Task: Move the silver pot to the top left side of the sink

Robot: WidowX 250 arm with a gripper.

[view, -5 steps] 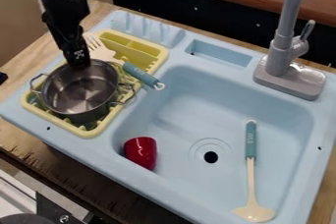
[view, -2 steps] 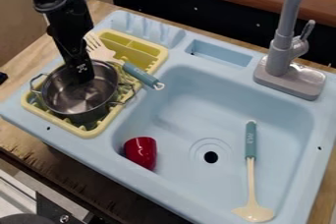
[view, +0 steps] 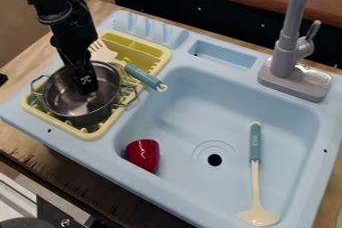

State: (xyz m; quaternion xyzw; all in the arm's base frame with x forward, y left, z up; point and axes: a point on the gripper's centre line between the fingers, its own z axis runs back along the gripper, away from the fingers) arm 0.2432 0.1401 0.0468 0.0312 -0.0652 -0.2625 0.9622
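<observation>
My gripper (view: 87,88) hangs down over the silver pot (view: 70,103), its lower end overlapping the pot's opening; I cannot tell how its fingers stand. The pot rests upright on the yellow drying rack (view: 95,134) at the left side of the light blue sink (view: 220,94), one wire handle toward the left and one toward the right. Whether the gripper touches the pot is not clear.
A spatula with a teal handle (view: 143,76) lies across the rack beside the pot. In the basin are a red cup (view: 143,155) and a ladle (view: 256,172). The grey faucet (view: 287,59) stands at the back right.
The gripper has come lower and a little toward the camera over the pot's opening. The pot has not visibly moved.
</observation>
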